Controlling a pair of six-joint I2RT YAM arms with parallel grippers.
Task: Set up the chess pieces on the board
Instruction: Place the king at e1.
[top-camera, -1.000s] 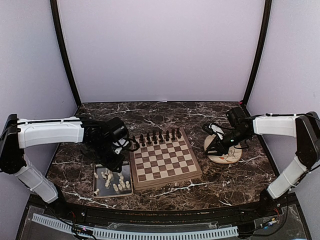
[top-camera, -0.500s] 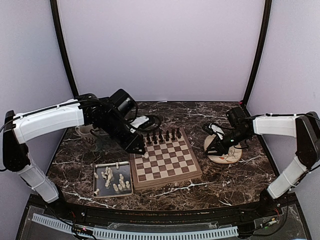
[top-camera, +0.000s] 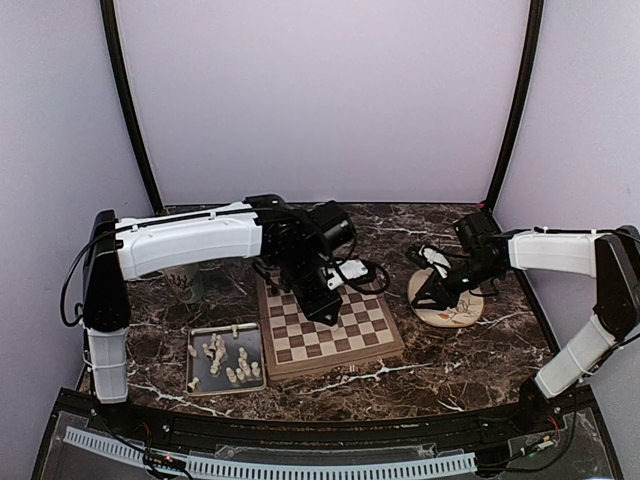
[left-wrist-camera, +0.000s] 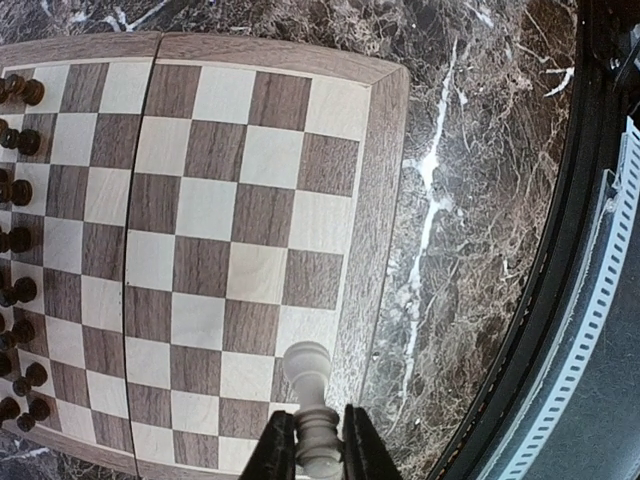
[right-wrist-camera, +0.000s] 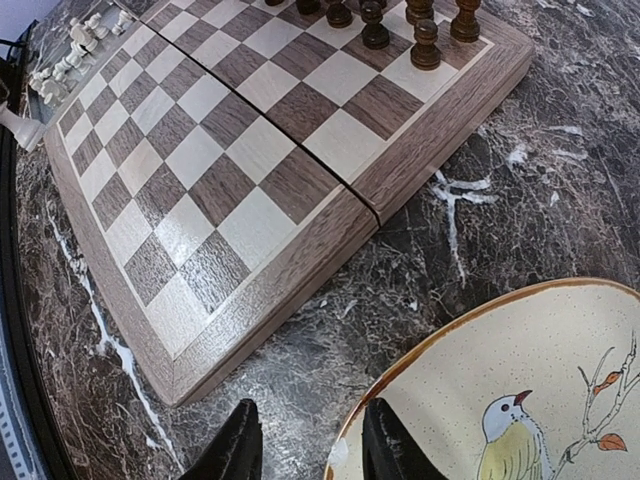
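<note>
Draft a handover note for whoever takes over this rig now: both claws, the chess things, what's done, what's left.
Left claw: shut on one cream-white turned chess piece, above the checked wooden chessboard.
Right claw: open, empty, by the rim of the round bird-painted plate.
Done: dark brown pieces stand along the board's far edge.
Left: no white piece stands on the board yet; the other white pieces lie in the grey metal tray beside it.

Inventory, other items: table, tray, plate, mug.
Dark white-veined marble table (top-camera: 470, 360); grey metal tray (top-camera: 197, 368), front left; round cream plate (top-camera: 462, 313) with painted bird, right side; pale mug (top-camera: 185, 285), left, partly hidden.
</note>
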